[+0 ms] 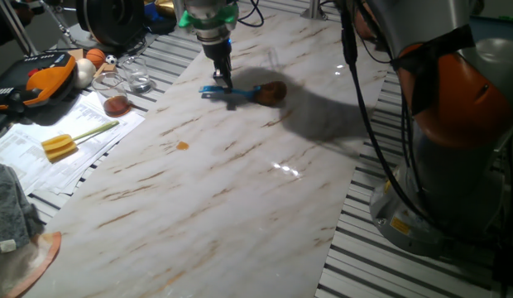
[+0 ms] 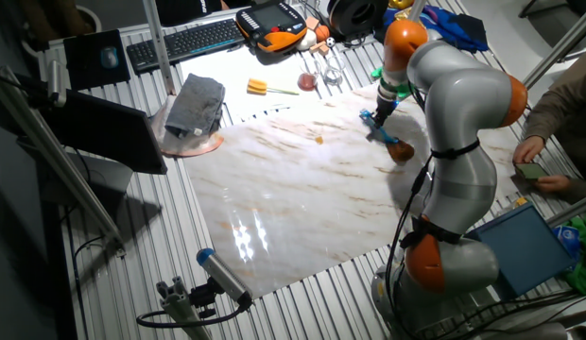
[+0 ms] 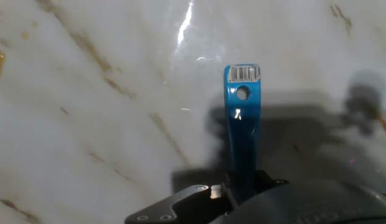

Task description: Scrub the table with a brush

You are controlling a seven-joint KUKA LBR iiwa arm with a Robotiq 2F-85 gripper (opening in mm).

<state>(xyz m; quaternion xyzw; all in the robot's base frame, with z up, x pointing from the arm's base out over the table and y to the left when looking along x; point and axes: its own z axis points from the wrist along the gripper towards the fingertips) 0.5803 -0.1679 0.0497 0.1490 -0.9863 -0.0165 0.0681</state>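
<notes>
From the hand view, the claw (image 3: 238, 190) is clenched on the blue handle of the brush (image 3: 241, 134), which runs straight away from the camera over the white, brown-streaked table (image 3: 87, 124); the handle's far end carries a barcode sticker and a small hanging hole, and it casts a dark shadow on the glossy slab just to its right. In one fixed view, the near stretch of the table (image 1: 223, 207) is bare marble with a small orange spot (image 1: 183, 146) on it, and farther back the brush (image 1: 244, 93) lies low on the slab, its long axis running roughly left to right, the brown bristle head at the right end and the handle tip pointing left. The claw (image 1: 222, 81) comes down from above and grips the handle near its left part. Left of the slab, on the grey slatted surface, lie papers (image 1: 50, 149) with a yellow-headed tool (image 1: 70, 141) on them, and beyond those a clear glass (image 1: 116, 95). In the other fixed view, the brush (image 2: 383, 134) sits toward the far right part of the table (image 2: 274, 208), bristle head nearer the arm's base, with a folded grey cloth (image 2: 196, 104) off the slab's far left corner.
</notes>
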